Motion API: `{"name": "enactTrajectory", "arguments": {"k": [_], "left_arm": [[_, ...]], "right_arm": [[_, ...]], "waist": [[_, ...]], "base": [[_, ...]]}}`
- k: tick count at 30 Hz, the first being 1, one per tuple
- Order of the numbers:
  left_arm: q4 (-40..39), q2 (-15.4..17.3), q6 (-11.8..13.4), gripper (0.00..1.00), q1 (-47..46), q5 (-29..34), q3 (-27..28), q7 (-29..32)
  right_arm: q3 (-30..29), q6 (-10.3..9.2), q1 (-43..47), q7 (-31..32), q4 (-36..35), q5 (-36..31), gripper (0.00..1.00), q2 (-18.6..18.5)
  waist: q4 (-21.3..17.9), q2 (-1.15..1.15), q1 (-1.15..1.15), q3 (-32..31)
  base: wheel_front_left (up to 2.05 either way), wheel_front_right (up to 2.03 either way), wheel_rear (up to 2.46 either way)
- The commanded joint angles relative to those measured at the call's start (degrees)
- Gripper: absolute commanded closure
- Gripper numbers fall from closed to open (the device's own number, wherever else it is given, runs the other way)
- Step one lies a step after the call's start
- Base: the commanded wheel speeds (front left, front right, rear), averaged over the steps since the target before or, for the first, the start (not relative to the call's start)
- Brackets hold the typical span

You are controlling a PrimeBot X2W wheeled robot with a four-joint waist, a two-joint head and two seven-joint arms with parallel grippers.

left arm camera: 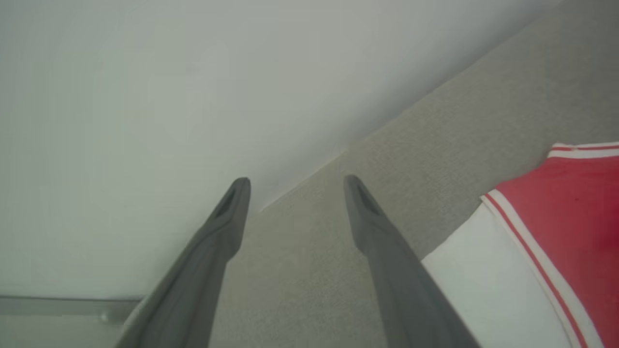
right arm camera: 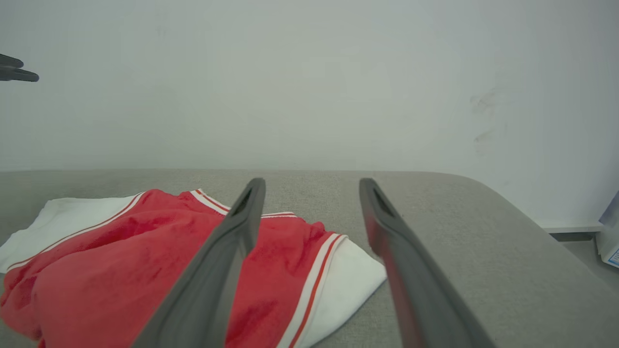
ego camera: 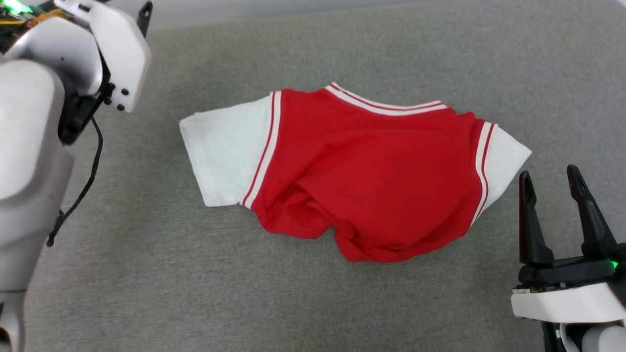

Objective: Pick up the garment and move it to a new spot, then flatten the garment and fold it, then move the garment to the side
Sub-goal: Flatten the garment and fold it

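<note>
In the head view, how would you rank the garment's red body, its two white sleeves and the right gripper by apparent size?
1. garment's red body
2. sleeve at view's left
3. sleeve at view's right
Unranked: right gripper, nearer the camera, partly cropped, so unsure.

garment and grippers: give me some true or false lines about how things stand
1. The garment lies on the grey surface, held by neither gripper. True.
2. The right gripper is shut on a sleeve. False: it is open and holds nothing.
3. The garment is spread fully flat. False: its lower red part is bunched and wrinkled.
4. The left gripper is open. True.
</note>
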Motion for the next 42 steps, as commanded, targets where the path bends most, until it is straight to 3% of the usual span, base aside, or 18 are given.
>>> {"name": "enactTrajectory", "arguments": {"k": [1,6,15,29,30,31,32,37,42], "left_arm": [[0.1,0.7,0.0,0.0,-2.2,-2.9,-2.6,3.3],[-1.3,5.2,0.0,0.0,-9.5,-13.8,-13.6,18.4],[-4.6,10.4,0.0,0.0,-17.2,-26.8,-27.1,36.3],[-4.2,14.6,0.0,0.0,-16.3,-32.4,-38.4,41.6],[-4.2,14.6,0.0,0.07,-16.1,-32.8,-38.9,41.4],[-4.3,14.6,0.0,0.93,-16.1,-33.0,-39.4,41.1],[-4.4,14.9,0.0,1.0,-16.9,-33.8,-40.1,40.0],[-4.4,14.5,0.0,1.0,-18.2,-35.6,-39.6,36.0],[-5.2,14.1,0.0,1.0,-17.7,-37.0,-39.8,30.7]], "right_arm": [[0.3,-0.06,-0.7,-0.4,-0.3,-0.1,0.0,0.4],[1.4,-0.06,-2.8,-0.5,-0.4,-0.2,0.0,0.6],[2.5,-0.05,-5.4,-0.6,-1.7,0.9,0.0,0.7],[3.4,-0.05,-7.5,-0.5,-1.8,1.7,0.0,0.7],[3.3,-0.06,-7.5,-0.5,-1.6,1.7,0.0,0.7],[3.1,-0.06,-7.5,-0.5,-1.5,1.7,0.0,0.7],[2.2,-0.06,-7.7,-0.5,-1.1,1.3,0.0,0.7],[-0.5,-0.06,-9.0,-0.5,-0.8,-0.8,0.0,0.2],[-1.6,-0.06,-10.2,1.7,1.2,-2.3,0.0,-5.4]], "waist": [[-1.4,0.0,0.0,2.5],[-2.9,0.0,0.0,6.1],[-4.6,0.0,0.0,11.0],[-6.4,0.0,0.0,15.2],[-6.4,0.0,0.0,15.2],[-6.3,0.0,0.0,15.1],[-5.8,0.0,0.0,14.1],[-4.1,0.0,0.0,10.9],[-1.9,0.0,0.0,6.9]], "base": [[0.0,0.0,0.0],[0.0,0.0,0.0],[0.0,0.0,0.0],[0.0,0.0,0.0],[0.0,0.0,0.0],[0.0,0.0,0.0],[0.0,0.0,0.0],[0.0,0.0,0.0],[0.0,0.0,0.0]]}}
